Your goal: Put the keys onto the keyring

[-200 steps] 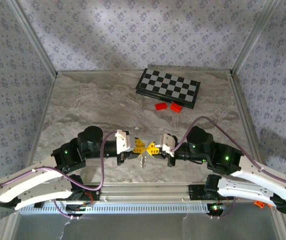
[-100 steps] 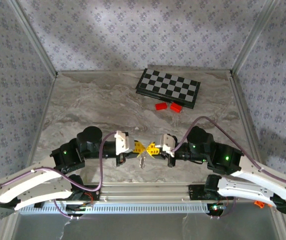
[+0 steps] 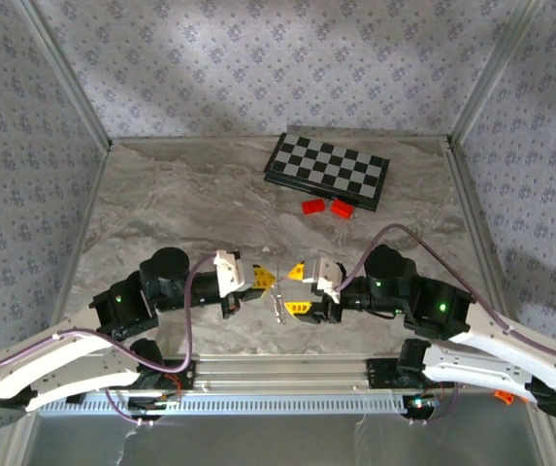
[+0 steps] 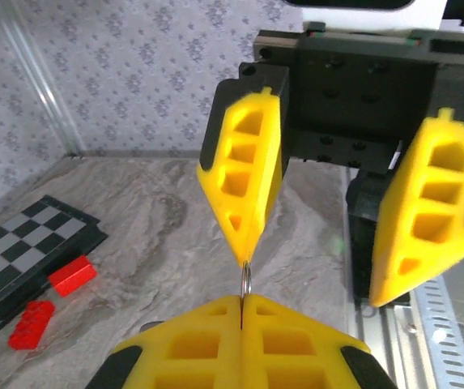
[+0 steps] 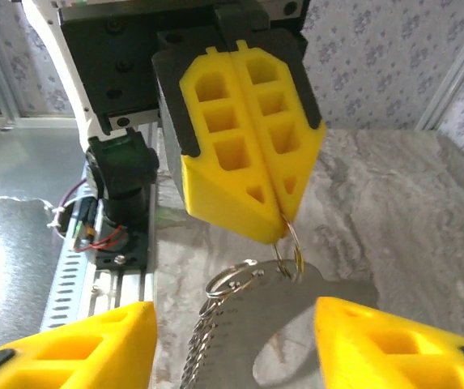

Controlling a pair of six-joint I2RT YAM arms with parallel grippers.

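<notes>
Pinching the thin silver wire keyring (image 5: 289,243) between pressed-together yellow fingertips, the left gripper (image 4: 241,314) holds it aloft over the marbled table (image 3: 180,204) near the front edge, likely to steady it for threading. The right gripper (image 3: 298,290) faces it with jaws spread and empty, flanking the ring. A flat silver metal key (image 5: 329,296) and a silver link chain (image 5: 203,340) dangle below, their long axis apparently pointing down at the table.

Chessboard (image 3: 327,170) lies at the table (image 3: 161,214)'s far side, two bricks (image 3: 313,206) just before it; nearer, the keyring (image 3: 278,303) hangs between left pincer (image 3: 263,280) and right pincer (image 3: 297,289), seemingly above the table.
</notes>
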